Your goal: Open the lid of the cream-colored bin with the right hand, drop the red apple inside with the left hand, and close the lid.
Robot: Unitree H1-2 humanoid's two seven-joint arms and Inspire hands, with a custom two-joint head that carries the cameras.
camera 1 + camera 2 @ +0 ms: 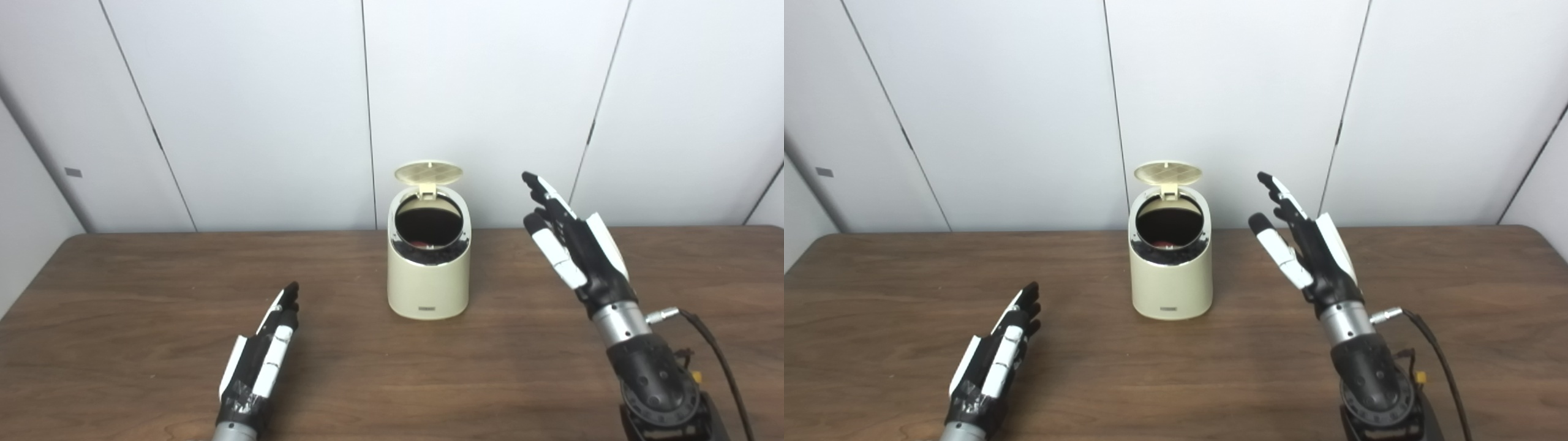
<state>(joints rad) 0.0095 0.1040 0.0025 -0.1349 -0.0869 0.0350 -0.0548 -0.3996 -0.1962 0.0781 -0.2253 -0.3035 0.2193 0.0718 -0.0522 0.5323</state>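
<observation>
I see the cream bin (429, 278) mid-table with its lid (428, 173) up, what looks like the red apple (420, 244) inside, my left hand (262, 358) low and spread empty, my right hand (572, 245) raised, fingers apart.

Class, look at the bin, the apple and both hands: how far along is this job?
Done: the lid stands open above the bin, and a bit of red, apparently the apple, shows inside. In hand: nothing; the left hand lies low and open, and the right hand is raised, open, beside the bin without touching it. Left: closing the lid.
</observation>
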